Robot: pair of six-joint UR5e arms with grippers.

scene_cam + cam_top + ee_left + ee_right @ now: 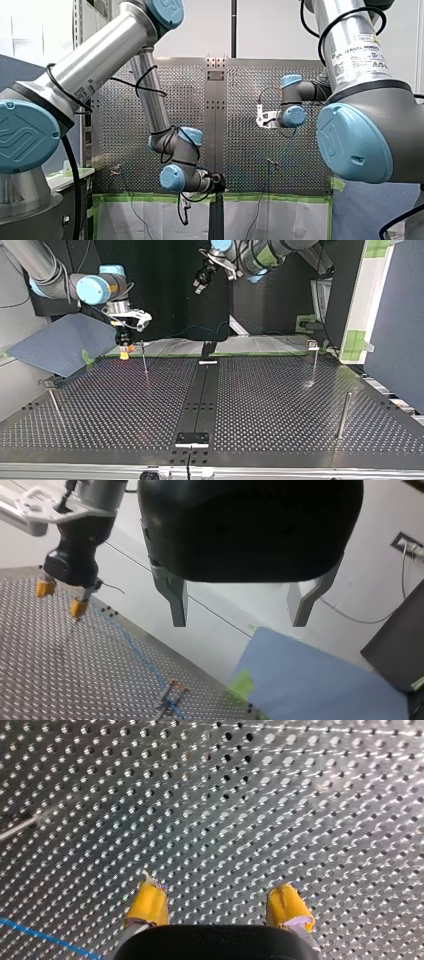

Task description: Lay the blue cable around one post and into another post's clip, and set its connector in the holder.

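Note:
A thin blue cable (141,656) lies on the perforated table (45,670) and runs to a small clip post (169,702). In the left wrist view my left gripper (240,612) hangs open well above the table with nothing between its metal fingers. My right gripper (57,597), with yellow pads, hovers just over the table near the cable's far end. In the right wrist view my right gripper (220,905) is open and empty over bare plate, and the blue cable (40,935) crosses beside one pad. The connector is not discernible.
Thin upright posts (145,362) (344,415) (314,362) (52,400) stand on the table (270,405). A dark centre strip carries a small holder block (191,439) at its near end and another (207,352) at the far end. A blue sheet (65,345) lies beside the table.

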